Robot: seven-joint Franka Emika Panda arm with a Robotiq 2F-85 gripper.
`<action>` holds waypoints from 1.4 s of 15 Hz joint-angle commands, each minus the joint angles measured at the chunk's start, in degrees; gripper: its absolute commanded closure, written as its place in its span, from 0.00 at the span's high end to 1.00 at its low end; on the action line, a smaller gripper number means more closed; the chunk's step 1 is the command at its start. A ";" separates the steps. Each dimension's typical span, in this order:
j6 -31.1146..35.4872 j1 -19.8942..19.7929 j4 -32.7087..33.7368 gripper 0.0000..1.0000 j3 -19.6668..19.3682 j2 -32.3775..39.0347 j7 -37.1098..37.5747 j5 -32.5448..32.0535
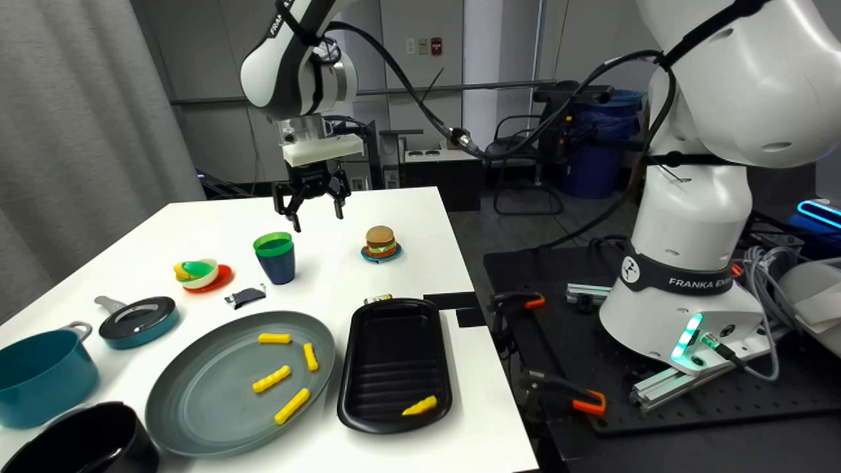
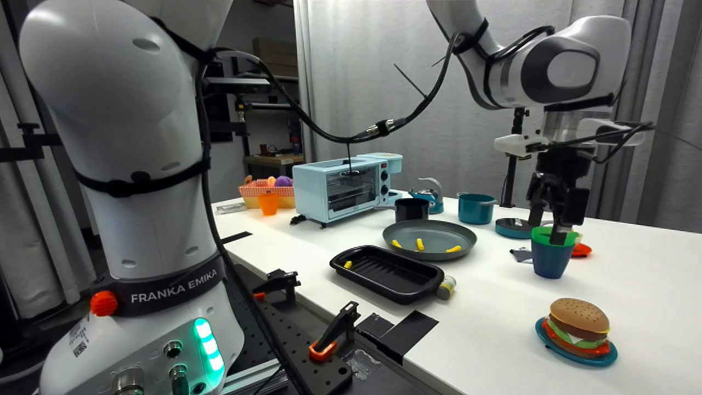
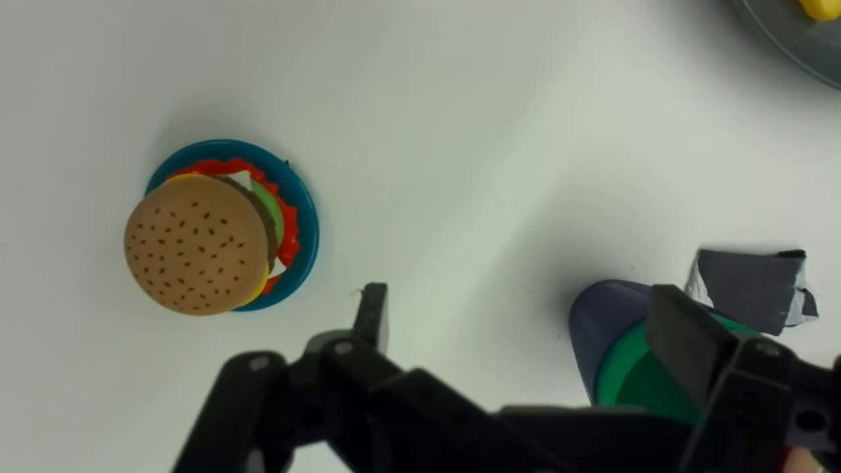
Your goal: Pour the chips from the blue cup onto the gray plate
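Note:
The blue cup (image 1: 278,268) stands upright on the white table, with a green cup (image 1: 273,244) nested in its mouth. Both also show in an exterior view (image 2: 551,262) and at the lower right of the wrist view (image 3: 608,322). No chips are visible in the green cup, whose inside is partly hidden. Several yellow chips (image 1: 271,379) lie on the gray plate (image 1: 210,387), and one chip (image 1: 420,405) lies in the black tray. My gripper (image 1: 318,220) is open and empty above and beside the cups; one finger overlaps the cups in the wrist view (image 3: 521,295).
The black tray (image 1: 387,348) is beside the plate, with a small jar (image 2: 447,287) at its end. A toy burger (image 2: 578,323) sits on a small blue plate. A tape scrap (image 1: 246,297), a lidded pan (image 1: 139,322) and a teal pot (image 1: 46,378) are near the plate.

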 commanded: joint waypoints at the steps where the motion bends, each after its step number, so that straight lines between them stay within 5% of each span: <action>1: 9.72 2.90 -13.58 1.00 -1.17 -7.89 -3.57 -5.58; 8: 22.24 6.03 -29.48 1.00 -2.12 -17.15 -7.77 -18.46; 14: 25.41 4.91 -39.05 1.00 -1.61 -24.78 -15.31 -26.31; 21: 19.83 4.60 -46.81 1.00 0.80 -34.36 -33.46 -15.13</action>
